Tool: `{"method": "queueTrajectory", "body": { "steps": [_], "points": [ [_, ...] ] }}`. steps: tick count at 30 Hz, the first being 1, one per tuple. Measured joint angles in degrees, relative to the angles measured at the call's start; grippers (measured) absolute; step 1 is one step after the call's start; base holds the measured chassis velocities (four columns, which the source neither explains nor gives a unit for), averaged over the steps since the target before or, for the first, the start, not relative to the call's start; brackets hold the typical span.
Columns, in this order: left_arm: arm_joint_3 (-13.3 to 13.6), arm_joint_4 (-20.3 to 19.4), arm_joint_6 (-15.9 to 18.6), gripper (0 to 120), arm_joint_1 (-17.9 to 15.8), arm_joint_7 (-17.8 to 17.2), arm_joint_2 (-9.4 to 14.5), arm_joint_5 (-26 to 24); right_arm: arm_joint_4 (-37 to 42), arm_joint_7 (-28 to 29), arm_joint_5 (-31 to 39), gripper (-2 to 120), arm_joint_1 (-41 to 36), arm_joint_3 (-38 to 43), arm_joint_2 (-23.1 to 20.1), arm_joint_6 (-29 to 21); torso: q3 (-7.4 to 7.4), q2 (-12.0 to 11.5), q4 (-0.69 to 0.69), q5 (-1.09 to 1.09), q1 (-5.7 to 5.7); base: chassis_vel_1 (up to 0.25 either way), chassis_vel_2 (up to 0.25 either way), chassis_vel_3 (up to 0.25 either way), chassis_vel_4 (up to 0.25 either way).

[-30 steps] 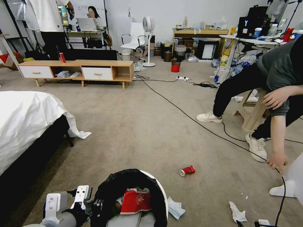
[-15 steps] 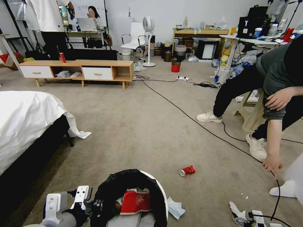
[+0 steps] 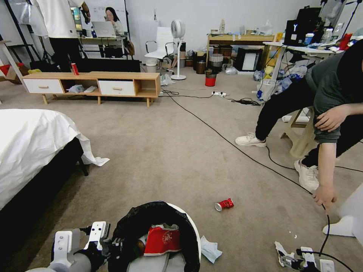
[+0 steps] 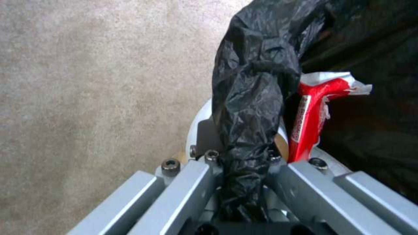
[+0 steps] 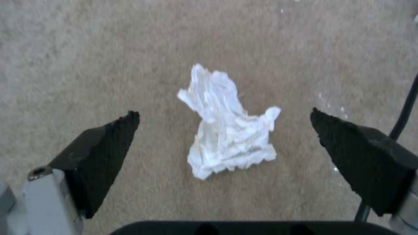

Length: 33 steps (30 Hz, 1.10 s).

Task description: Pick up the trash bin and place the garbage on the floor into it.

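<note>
Crinkly, glossy black plastic bag (image 4: 252, 98) is pinched in the left claw (image 4: 244, 182) of matt grey metal. Between the right claw's (image 5: 226, 130) rough black pads (image 5: 104, 143) lies crumpled white paper tissue (image 5: 228, 137) on matt beige short-pile carpet (image 5: 87, 65).

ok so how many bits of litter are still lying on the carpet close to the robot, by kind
crushed red can: 1
white tissue: 2, one beside the trash bin, one farther to the right
total: 3
</note>
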Motion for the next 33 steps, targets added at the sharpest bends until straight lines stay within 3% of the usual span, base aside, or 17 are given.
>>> {"method": "queueTrajectory", "body": {
  "steps": [14, 19, 26, 29, 30, 31, 33],
  "points": [
    [-0.3, 0.0, 0.0, 1, -0.2, -0.1, 0.0, -0.1, -4.8, -1.0, -0.3, 98, 4.0, -2.6, 0.7, -0.6, 0.0, 0.0, 0.0, -0.02, 0.0, 0.0, 0.0, 0.0, 0.0],
    [-0.4, 0.0, 0.0, 1, -0.6, -0.1, 0.1, -0.2, -6.4, -1.5, -0.2, 74, 5.6, -3.7, 1.2, -0.6, 0.0, 0.0, 0.01, -0.02, 0.0, 0.0, 0.0, 0.0, 0.0],
    [-0.4, 0.0, 0.0, 1, -0.8, -0.1, 0.2, -0.4, -8.2, -1.5, -0.5, 51, 5.9, -3.6, 1.1, -0.5, 0.0, 0.0, 0.0, 0.0, 0.0, 0.0, 0.0, 0.0, 0.0],
    [-0.4, 0.0, 0.0, 1, -0.8, -0.1, 0.2, -0.4, -8.4, -1.5, -0.5, 47, 6.0, -3.6, 1.1, -0.5, 0.0, 0.0, 0.0, 0.0, 0.0, 0.0, 0.0, 0.0, 0.0],
    [-0.4, 0.0, 0.0, 1, -0.9, -0.1, 0.3, -0.4, -8.7, -1.5, -0.5, 33, 6.1, -3.5, 1.0, -0.5, 0.0, 0.0, 0.0, -0.01, 0.0, 0.0, 0.0, 0.0, 0.0],
    [-0.4, 0.0, 0.0, 1, -0.9, -0.1, 0.3, -0.4, -8.7, -1.5, -0.5, 33, 6.1, -3.5, 1.0, -0.5, 0.0, 0.0, 0.0, -0.01, 0.0, 0.0, 0.0, 0.0, 0.0],
    [-0.4, 0.0, 0.0, 1, -0.9, -0.1, 0.3, -0.4, -8.9, -1.5, -0.5, 23, 6.2, -3.1, 0.7, -0.5, 0.0, 0.0, 0.01, -0.01, 0.0, 0.0, 0.0, 0.0, 0.0]
  ]
}}
